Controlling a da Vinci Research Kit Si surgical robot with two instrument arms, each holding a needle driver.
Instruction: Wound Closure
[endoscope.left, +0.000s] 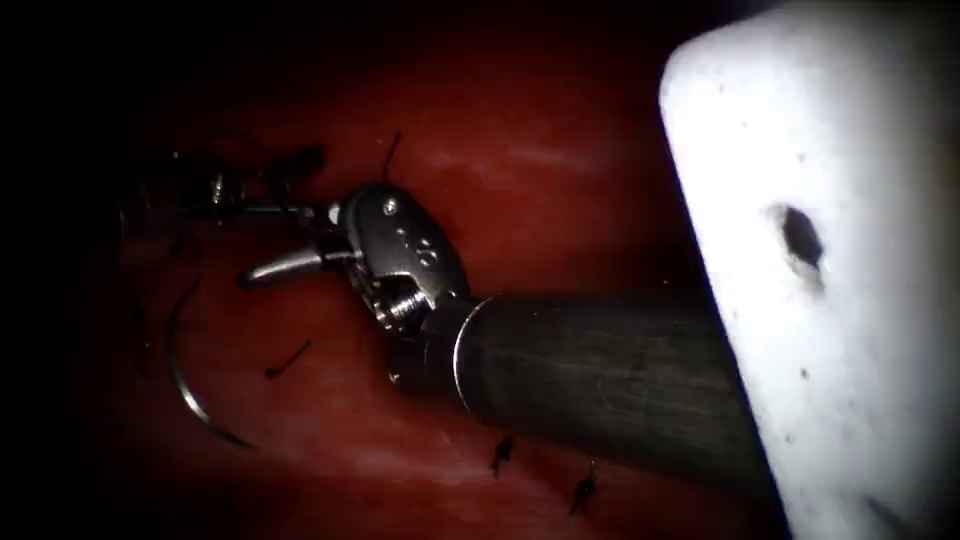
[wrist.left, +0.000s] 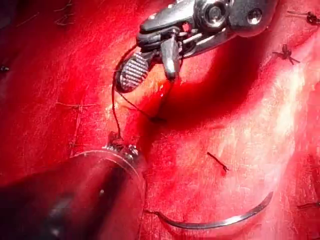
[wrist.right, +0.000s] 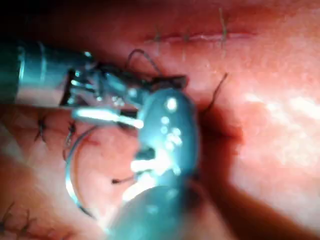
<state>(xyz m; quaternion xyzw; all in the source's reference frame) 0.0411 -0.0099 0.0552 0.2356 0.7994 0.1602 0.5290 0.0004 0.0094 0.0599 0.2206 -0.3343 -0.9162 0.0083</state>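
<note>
The right arm's tool (endoscope.left: 300, 255) comes in over the tissue (endoscope.left: 560, 170) on a dark shaft, and its jaws stand parted: the left wrist view shows one ridged jaw face swung away from the other, with a strand of thread (wrist.left: 116, 107) running down from them to a knot on the tissue. I cannot tell whether the thread is actually pinched or merely drapes across the jaw. Small marks on the tool's wrist housing are too fine to read.

The left arm's tool (wrist.right: 107, 87) lies just beyond the right tool's tip in the right wrist view, amid loops of thread; whether its jaws are parted or closed cannot be told.

The needle (endoscope.left: 185, 375) lies free on the tissue's surface, near the endoscope view's left edge, held by neither tool. A cut end of thread (endoscope.left: 288, 358) lies just beside it. Finished stitches (endoscope.left: 500, 455) sit toward the bottom edge.
</note>
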